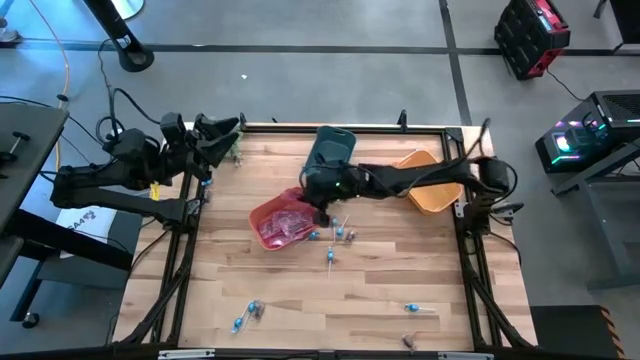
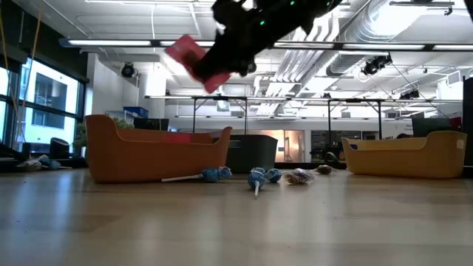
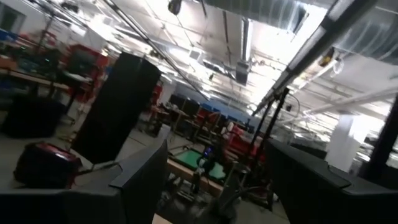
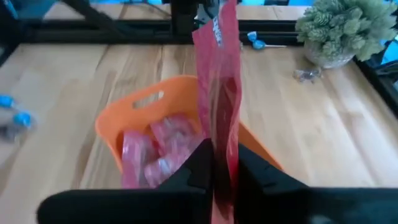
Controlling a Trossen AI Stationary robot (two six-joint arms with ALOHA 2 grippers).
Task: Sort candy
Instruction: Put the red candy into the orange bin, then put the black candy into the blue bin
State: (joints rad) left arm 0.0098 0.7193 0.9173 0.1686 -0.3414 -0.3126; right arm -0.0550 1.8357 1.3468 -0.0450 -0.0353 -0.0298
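The front half of the wooden table (image 1: 330, 300) lies mostly bare, with only a pair of blue-wrapped lollipops (image 1: 247, 315) near the front left and a single lollipop (image 1: 417, 309) toward the front right. The crowded part is the middle and back. There the red bin (image 1: 268, 222) sits left of centre with pink packets (image 4: 163, 143) lying inside it. A teal bin (image 1: 330, 146) stands behind it at the back edge, and an orange bin (image 1: 432, 195) to the right. More lollipops (image 1: 338, 236) are scattered just to the right of the red bin. In the low view small brownish pieces (image 2: 299, 176) lie beside them.

The right arm reaches from the right side across the orange bin. Its pincer (image 4: 219, 163) hangs above the red bin, clamped on a flat pink packet (image 4: 219, 74) that stands on edge well clear of the bin's rim. A leafy plant (image 4: 340, 28) sits at the far left corner. The left pincer (image 1: 222, 133) waits, raised, at that back left corner; I cannot tell its finger gap.
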